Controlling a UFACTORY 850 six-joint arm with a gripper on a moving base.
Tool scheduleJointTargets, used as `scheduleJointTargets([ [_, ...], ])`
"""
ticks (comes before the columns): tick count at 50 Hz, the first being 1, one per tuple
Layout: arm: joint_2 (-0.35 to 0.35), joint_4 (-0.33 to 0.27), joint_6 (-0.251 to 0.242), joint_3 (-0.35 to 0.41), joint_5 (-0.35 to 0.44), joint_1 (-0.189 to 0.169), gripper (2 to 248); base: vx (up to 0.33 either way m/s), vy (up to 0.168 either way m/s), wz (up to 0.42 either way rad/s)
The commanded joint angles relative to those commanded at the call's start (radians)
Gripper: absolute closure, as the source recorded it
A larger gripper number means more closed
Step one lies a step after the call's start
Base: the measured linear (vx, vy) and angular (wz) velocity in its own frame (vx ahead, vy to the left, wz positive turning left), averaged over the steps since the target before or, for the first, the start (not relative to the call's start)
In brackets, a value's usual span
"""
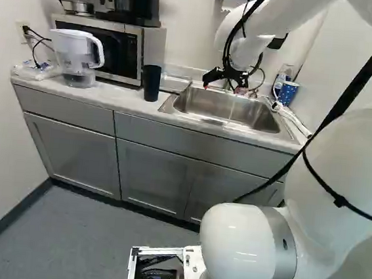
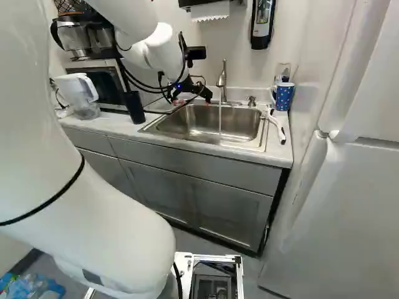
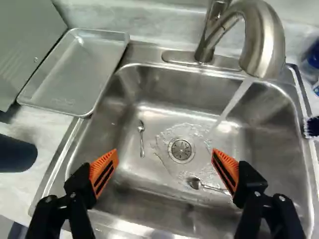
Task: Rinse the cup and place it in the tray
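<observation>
My gripper (image 1: 221, 87) hangs over the left part of the sink. In the wrist view the gripper (image 3: 164, 167) is open above the basin, nothing between its orange pads. A dark cup (image 1: 151, 83) stands on the counter left of the sink; part of it (image 3: 15, 153) shows beside the sink in the wrist view. The shallow metal tray (image 3: 75, 69) lies on the counter at the sink's edge, behind that cup, and looks bare. Water (image 3: 232, 104) runs from the faucet (image 3: 261, 42) into the sink (image 2: 206, 120).
Two spoons (image 3: 141, 138) (image 3: 207, 186) lie in the basin near the drain. A blue patterned cup (image 2: 283, 96) and a white-handled brush (image 2: 276, 128) are right of the sink. A water pitcher (image 1: 77, 56) and a microwave (image 1: 140, 51) stand at the left; a refrigerator (image 2: 336, 205) stands at the right.
</observation>
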Motion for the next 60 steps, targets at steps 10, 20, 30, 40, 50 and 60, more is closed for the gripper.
scheduleJointTargets([
  [10, 0.013, 0.000, 0.000, 0.012, -0.015, -0.035, 3, 0.000, 0.000, 0.000],
  [20, 0.024, 0.000, 0.000, 0.022, -0.015, -0.073, 3, 0.000, 0.000, 0.000],
  [30, 0.033, 0.000, 0.000, 0.030, -0.015, -0.111, 3, 0.000, 0.000, 0.000],
  [40, 0.033, 0.000, 0.000, 0.031, -0.015, -0.129, 3, 0.000, 0.000, 0.000],
  [50, 0.033, 0.000, 0.000, 0.031, -0.015, -0.129, 3, 0.000, 0.000, 0.000],
  [60, 0.033, 0.000, 0.000, 0.031, -0.015, -0.129, 3, 0.000, 0.000, 0.000],
])
